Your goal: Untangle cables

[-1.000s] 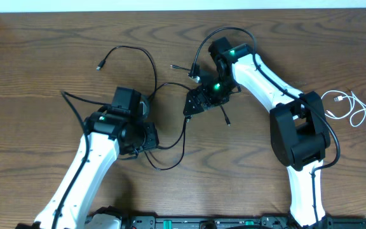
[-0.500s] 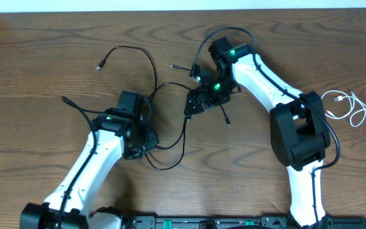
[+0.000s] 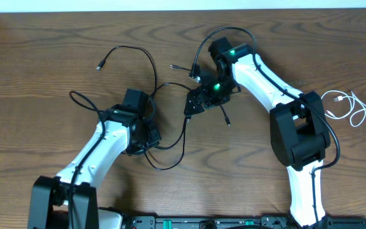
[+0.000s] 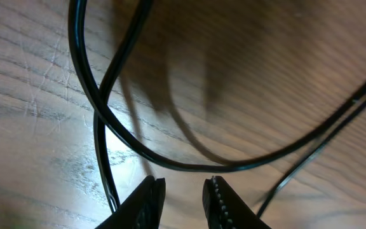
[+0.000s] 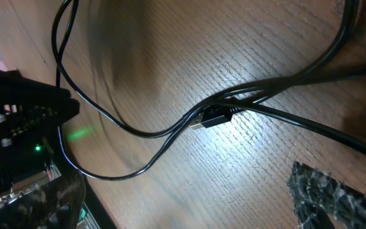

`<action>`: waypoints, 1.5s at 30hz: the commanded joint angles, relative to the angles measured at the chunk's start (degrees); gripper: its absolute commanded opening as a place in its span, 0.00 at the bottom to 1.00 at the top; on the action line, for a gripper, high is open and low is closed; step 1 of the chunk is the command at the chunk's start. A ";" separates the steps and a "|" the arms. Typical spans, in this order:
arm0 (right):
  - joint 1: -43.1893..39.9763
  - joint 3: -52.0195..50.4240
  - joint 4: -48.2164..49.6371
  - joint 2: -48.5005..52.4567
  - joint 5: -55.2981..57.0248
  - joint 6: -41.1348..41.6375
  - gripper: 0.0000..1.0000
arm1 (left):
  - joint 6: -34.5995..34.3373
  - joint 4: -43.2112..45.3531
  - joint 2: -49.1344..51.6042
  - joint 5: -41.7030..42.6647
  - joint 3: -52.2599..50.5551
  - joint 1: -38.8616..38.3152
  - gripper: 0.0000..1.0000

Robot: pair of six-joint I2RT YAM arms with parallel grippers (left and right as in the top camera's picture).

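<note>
Left gripper [image 4: 183,196] is hovering over black cables [image 4: 196,167], jaws narrow, gripping nothing. Right gripper [image 3: 196,102] is sitting wide open. White cord [image 3: 351,108] is lying well apart.

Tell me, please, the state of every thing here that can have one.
black cables, tangled, crossing each other
white cable, loosely looped, lying apart on the right side, untouched
left end effector, nearly closed, narrow gap, holding nothing
right end effector, wide open above the black cables, empty

Dark wood-grain table [image 3: 37,51] fills view w/ pale strip [image 3: 170,5] at top.
</note>
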 commanded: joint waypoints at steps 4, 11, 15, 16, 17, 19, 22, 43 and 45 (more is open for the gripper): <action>0.52 0.35 0.09 0.50 -0.20 -0.81 0.99 | -0.76 0.04 2.14 -3.61 -0.70 -0.02 0.35; 0.52 0.35 0.11 0.50 -0.20 -0.81 0.99 | -2.01 0.90 2.12 -5.73 -0.70 -0.02 0.36; 0.52 0.35 0.11 0.50 -0.20 -0.81 0.99 | -2.73 1.14 2.12 -6.58 -0.70 -0.02 0.36; 0.52 0.35 0.11 0.50 -0.20 -0.81 0.99 | -2.93 1.20 2.12 -6.58 -0.70 -0.04 0.36; 0.52 0.35 0.11 0.50 -0.20 -0.81 0.99 | -3.15 1.20 2.12 -6.56 -0.70 -0.04 0.36; 0.52 0.35 0.11 0.50 -0.20 -0.81 0.99 | -3.26 1.55 2.14 -6.56 -0.70 -0.04 0.36; 0.52 0.35 0.11 0.50 -0.20 -0.81 0.99 | -3.80 2.43 2.14 -6.56 -0.70 -0.09 0.36; 0.55 0.35 0.11 0.50 -0.20 -0.81 0.99 | -5.97 3.82 2.14 -7.67 -2.01 -0.09 0.34; 0.52 0.35 0.11 0.50 -0.20 -0.81 0.99 | -6.78 4.52 2.14 -8.70 -2.99 -0.09 0.34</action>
